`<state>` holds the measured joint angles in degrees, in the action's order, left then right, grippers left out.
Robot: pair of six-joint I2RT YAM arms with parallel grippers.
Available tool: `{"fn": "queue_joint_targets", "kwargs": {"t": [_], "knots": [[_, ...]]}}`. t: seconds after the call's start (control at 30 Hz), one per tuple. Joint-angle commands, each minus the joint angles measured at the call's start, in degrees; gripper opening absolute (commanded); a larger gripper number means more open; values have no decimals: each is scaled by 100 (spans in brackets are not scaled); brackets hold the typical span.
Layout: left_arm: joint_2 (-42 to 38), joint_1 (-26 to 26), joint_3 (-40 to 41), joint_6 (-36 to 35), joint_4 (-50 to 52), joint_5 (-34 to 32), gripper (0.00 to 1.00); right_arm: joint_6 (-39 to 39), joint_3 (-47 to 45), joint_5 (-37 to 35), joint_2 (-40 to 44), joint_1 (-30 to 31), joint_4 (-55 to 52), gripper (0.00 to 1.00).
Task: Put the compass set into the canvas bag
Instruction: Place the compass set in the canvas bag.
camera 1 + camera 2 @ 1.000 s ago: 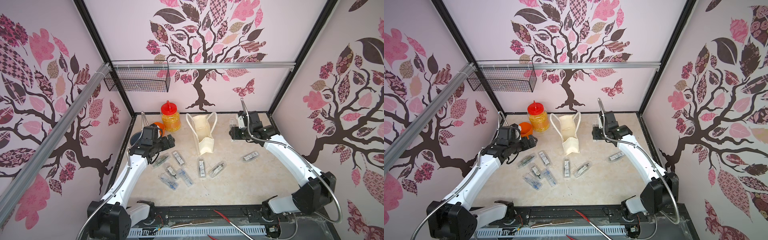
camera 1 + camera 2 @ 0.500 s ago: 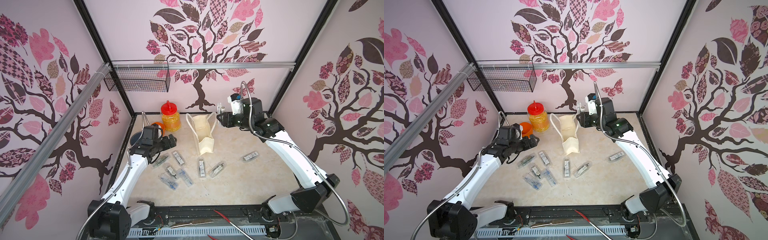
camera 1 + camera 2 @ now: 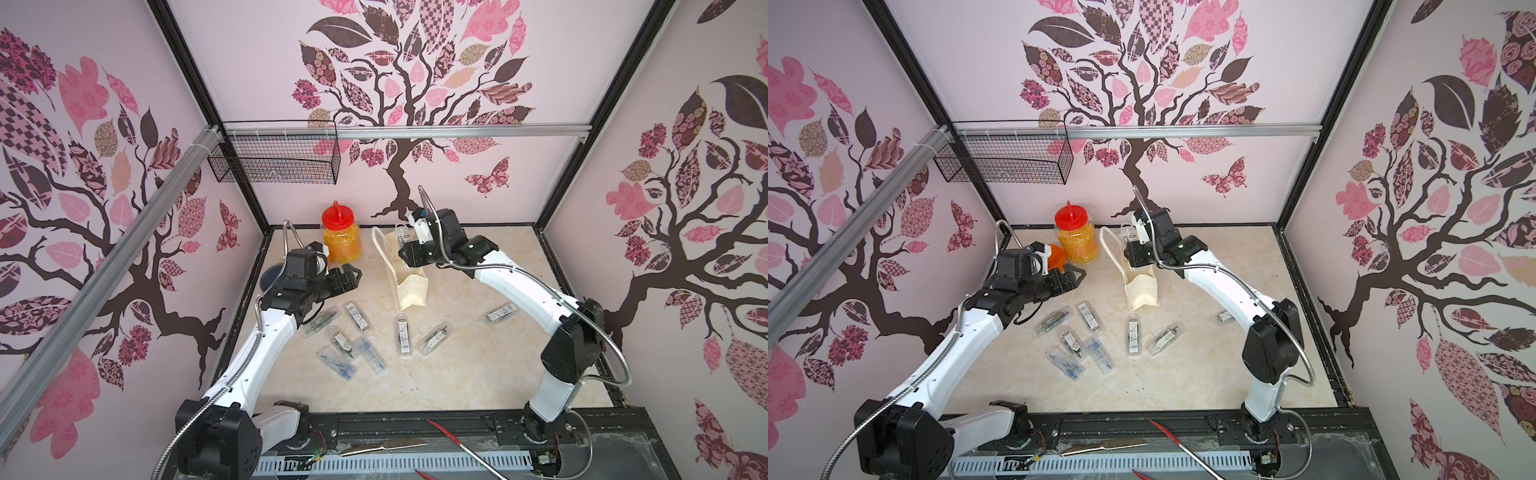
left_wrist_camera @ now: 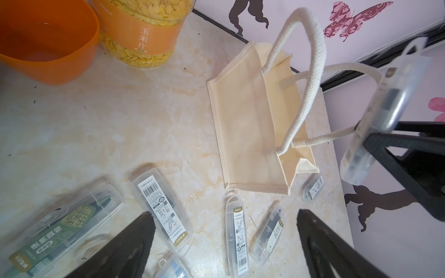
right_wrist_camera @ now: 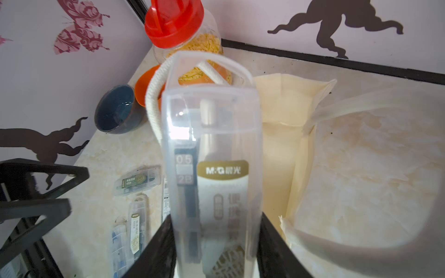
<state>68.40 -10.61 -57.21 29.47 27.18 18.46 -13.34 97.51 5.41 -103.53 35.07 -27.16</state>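
Right wrist view: right gripper [image 5: 214, 243] clenched on clear compass set [image 5: 212, 156]; case held above open top of canvas bag [image 5: 281, 134], near one handle, not inside; bag upright beside red-lidded jar [image 3: 340, 239]; left gripper [image 3: 352, 275] spread wide, empty, hovering over loose cases [image 3: 358, 316] on tabletop [image 3: 457, 374].

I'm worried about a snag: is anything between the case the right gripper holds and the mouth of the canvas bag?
Only the bag's own handles. In the right wrist view one rope handle arcs just past the tip of the compass set held in the right gripper; the canvas bag gapes open beside it.
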Motion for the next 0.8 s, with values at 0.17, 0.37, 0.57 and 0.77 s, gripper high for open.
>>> {"fn": "queue_joint_targets", "kwargs": {"t": [0.17,0.37,0.57,0.77], "knots": [[-204,-18,215,-193,185,-182,96,44,645,-560,-851,-26,33,39],[-209,-24,243,-210,221,-219,96,60,1003,-765,-1253,-32,-110,39],[-257,-28,205,-241,304,-277,96,51,1296,-770,-1666,6,-618,39],[-258,-24,262,-245,316,-306,96,35,1199,-860,-1720,26,-796,39]]}}
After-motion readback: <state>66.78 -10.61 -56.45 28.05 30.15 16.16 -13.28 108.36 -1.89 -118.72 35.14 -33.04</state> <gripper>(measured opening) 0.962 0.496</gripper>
